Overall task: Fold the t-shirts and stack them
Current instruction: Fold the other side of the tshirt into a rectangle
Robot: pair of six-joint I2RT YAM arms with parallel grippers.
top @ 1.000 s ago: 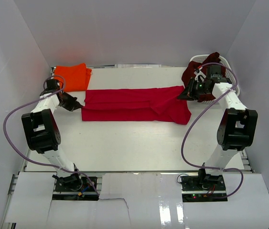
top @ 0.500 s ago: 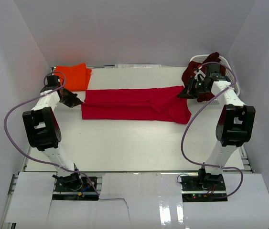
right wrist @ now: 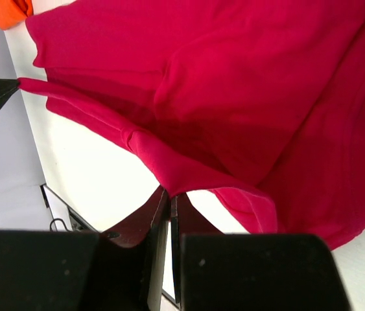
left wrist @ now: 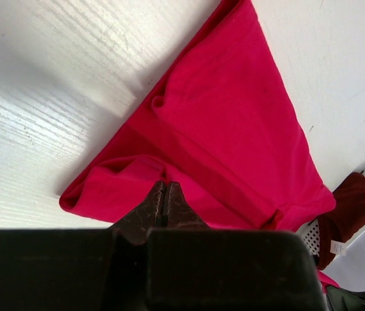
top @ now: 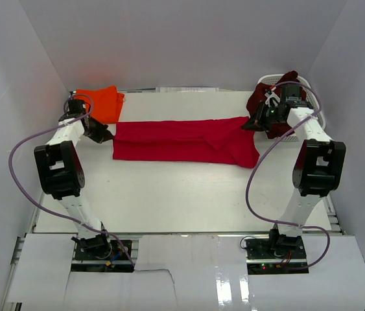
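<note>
The crimson red t-shirt (top: pixel 182 141) lies as a long folded band across the table, stretched between both grippers. My left gripper (top: pixel 106 135) is shut on its left edge, seen in the left wrist view (left wrist: pixel 165 186) with red cloth (left wrist: pixel 234 129) beyond. My right gripper (top: pixel 252 123) is shut on its right edge; the right wrist view shows the jaws (right wrist: pixel 170 194) pinching a red fold (right wrist: pixel 234 97). The orange t-shirt (top: pixel 99 103) lies folded at the back left. The dark maroon t-shirt (top: pixel 266 97) with a white tag (left wrist: pixel 338 247) hangs over the basket at the back right.
A white lattice basket (top: pixel 306 87) stands at the back right corner under the maroon shirt. White enclosure walls stand on the left, right and back. The table's near strip (top: pixel 182 194) lies in front of the red shirt.
Both grippers have moved a little towards the back, carrying the red shirt's ends with them. The shirt's band has shifted slightly back and stays stretched.
</note>
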